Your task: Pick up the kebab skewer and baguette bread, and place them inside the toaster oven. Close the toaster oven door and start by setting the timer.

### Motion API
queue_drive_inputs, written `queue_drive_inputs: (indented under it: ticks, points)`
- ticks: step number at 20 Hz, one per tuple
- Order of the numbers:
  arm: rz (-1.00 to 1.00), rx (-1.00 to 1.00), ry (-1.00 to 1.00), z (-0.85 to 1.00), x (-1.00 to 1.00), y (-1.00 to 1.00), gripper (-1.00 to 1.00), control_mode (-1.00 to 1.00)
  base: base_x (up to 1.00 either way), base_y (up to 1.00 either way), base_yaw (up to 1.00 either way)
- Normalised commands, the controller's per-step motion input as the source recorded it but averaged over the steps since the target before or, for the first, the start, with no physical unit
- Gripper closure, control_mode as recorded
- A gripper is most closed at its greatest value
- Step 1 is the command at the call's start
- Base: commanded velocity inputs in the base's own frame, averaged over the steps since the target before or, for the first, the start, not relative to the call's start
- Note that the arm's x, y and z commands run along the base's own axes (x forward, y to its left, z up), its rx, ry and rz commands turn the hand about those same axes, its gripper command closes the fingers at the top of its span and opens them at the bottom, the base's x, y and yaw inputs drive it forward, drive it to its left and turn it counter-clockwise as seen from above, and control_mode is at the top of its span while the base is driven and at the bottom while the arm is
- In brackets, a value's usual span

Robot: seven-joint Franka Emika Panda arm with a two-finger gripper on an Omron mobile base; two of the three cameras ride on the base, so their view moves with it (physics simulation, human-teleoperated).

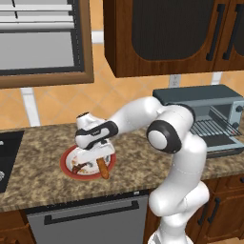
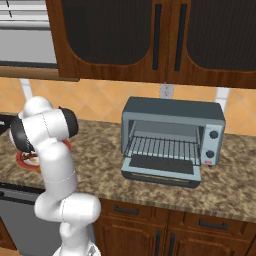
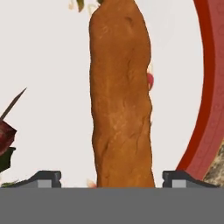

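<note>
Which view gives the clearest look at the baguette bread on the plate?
The hand view: the baguette bread runs lengthwise up the picture, close up, between the fingertips. In the left base view only its near end pokes out beneath the hand on the plate. The right base view has the arm in front of the plate.

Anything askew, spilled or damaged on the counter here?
Nothing stands out. The baguette bread and kebab skewer both lie on the red-rimmed plate, nothing spilled. The toaster oven stands square with its door folded down. The hand straddles the bread, fingers either side.
</note>
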Motion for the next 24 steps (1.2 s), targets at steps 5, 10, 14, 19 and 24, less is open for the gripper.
queue_drive_inputs:
  ticks: [5, 10, 14, 19, 24]
  points:
    - [0.00, 0.01, -0.05, -0.29, -0.18, -0.22, 1.00, -1.00, 0.00, 0.00, 0.00]
    - [0.00, 0.06, -0.14, 0.09, -0.25, -0.30, 1.00, -1.00, 0.00, 0.00, 0.00]
    - [0.00, 0.15, -0.15, 0.88, -0.59, -0.58, 1.00, -1.00, 0.00, 0.00, 0.00]
    - [-0.05, 0.13, -0.08, 0.82, -0.46, -0.85, 1.00, -1.00, 0.00, 0.00, 0.00]
    - [-0.33, 0.13, -0.19, 0.58, -0.44, -0.71, 1.00, -1.00, 0.00, 0.00, 0.00]
